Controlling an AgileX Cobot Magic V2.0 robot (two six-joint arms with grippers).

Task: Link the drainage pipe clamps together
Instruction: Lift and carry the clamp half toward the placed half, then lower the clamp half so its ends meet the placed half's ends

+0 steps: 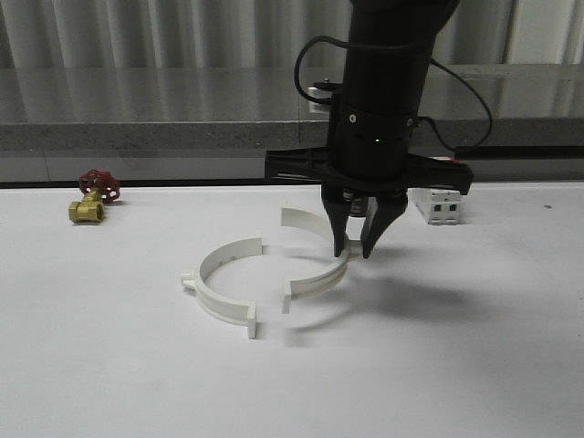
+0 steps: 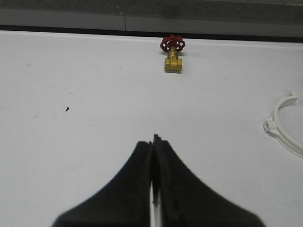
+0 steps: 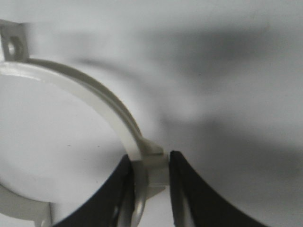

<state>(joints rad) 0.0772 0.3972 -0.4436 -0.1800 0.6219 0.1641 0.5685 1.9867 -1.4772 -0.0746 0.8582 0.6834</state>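
Two white half-ring drainage pipe clamps are in view, the left one on the white table and the right one held just above it, open sides facing each other with a gap between their ends. The left clamp (image 1: 219,306) lies free; part of its arc (image 2: 284,127) shows in the left wrist view. My right gripper (image 1: 354,248) reaches down onto the far side of the right clamp (image 1: 315,281). In the right wrist view that gripper (image 3: 149,158) is shut on the small lug at the middle of the clamp's arc (image 3: 94,90). My left gripper (image 2: 154,139) is shut on nothing, above bare table left of the clamps.
A brass valve with a red handwheel (image 1: 91,199) (image 2: 173,54) sits at the far left near the table's back edge. A white switch block (image 1: 436,205) stands behind my right arm. A grey ledge runs along the back.
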